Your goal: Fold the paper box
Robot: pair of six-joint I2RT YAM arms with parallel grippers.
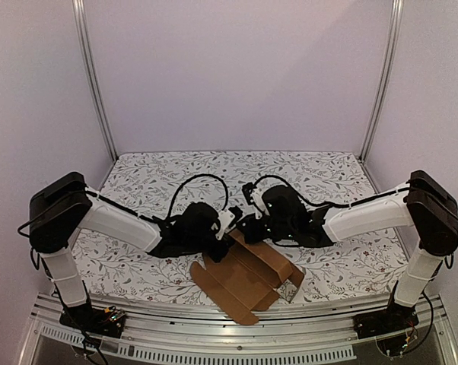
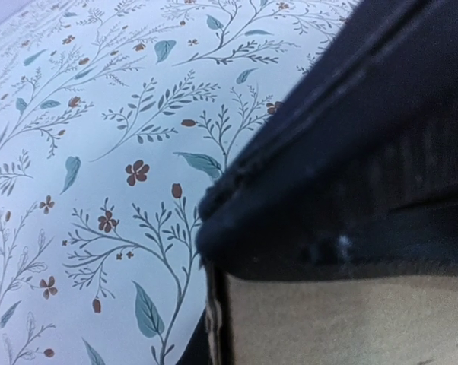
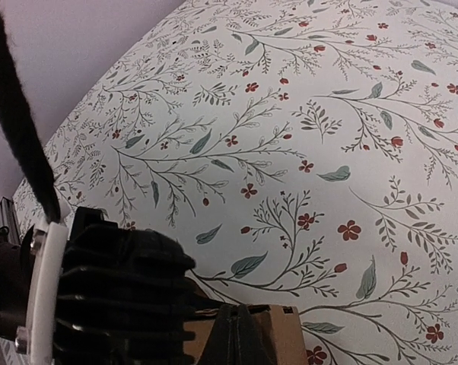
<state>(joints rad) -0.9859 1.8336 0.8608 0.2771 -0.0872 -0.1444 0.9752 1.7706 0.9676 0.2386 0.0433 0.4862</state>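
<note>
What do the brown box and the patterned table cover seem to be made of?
The paper box: brown cardboard, matte and unprinted; it holds straight creases and has cut flaps. The table cover: probably printed paper or cloth, matte, with a floral pattern of leaves and small red flowers; which of the two cannot be told.

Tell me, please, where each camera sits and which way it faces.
Top: above and behind the arms, looking down on the flowered table; both arms, left tool, right tool and cardboard sheet show.
Left wrist: low, facing across the table; the right tool's dark finger fills the right side.
Right wrist: low, facing across the table; black parts show bottom left.
Both wrist views share the cardboard sheet's edge and the flowered table.
</note>
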